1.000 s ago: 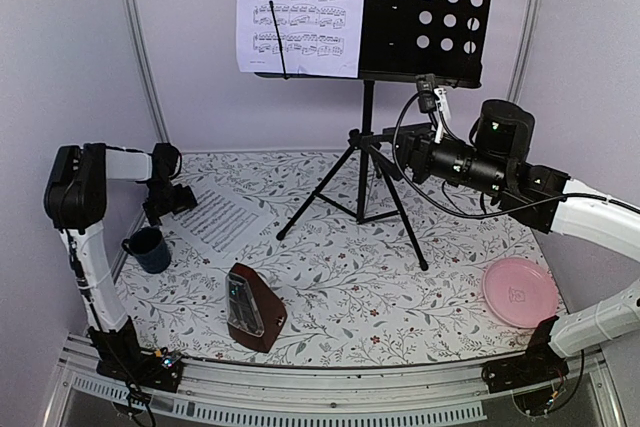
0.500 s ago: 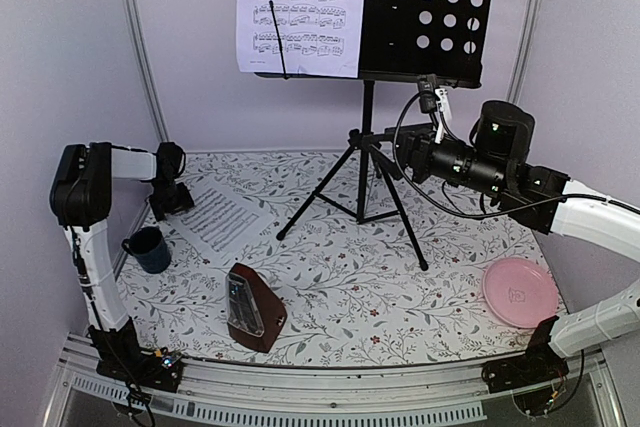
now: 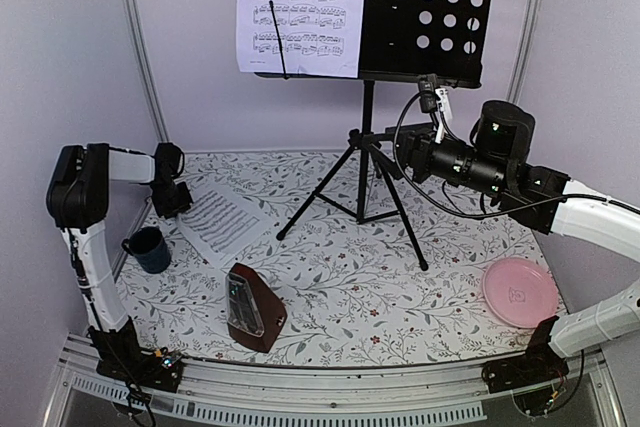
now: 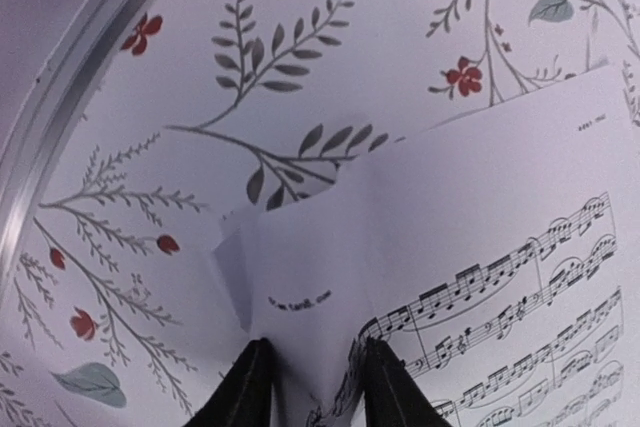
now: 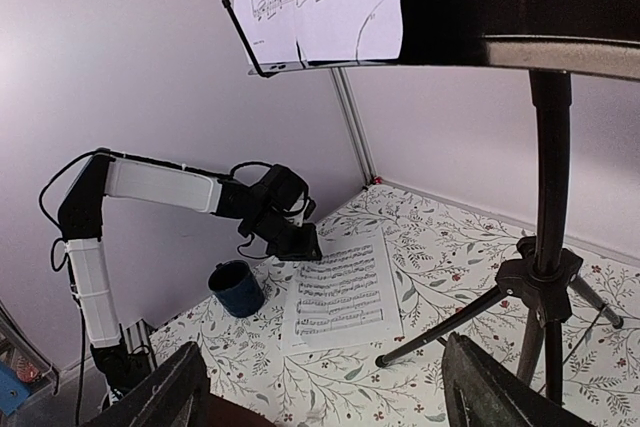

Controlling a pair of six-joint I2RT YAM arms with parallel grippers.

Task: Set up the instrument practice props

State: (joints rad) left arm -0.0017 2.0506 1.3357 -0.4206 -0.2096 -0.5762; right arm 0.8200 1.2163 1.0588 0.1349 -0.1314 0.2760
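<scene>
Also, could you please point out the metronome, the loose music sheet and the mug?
metronome [image 3: 256,310]: top external view, its dark-red wooden body.
loose music sheet [image 3: 222,224]: top external view, middle of the page.
mug [image 3: 152,257]: top external view, its outer wall.

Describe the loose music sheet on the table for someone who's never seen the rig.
Find the black tripod music stand at the back of the floral table. Left of its legs, just past the blue mug, lies a white sheet of printed music. Unlike the sheet up on the stand, it is down on the table, with the left gripper pinching one corner in its jaws.
</scene>
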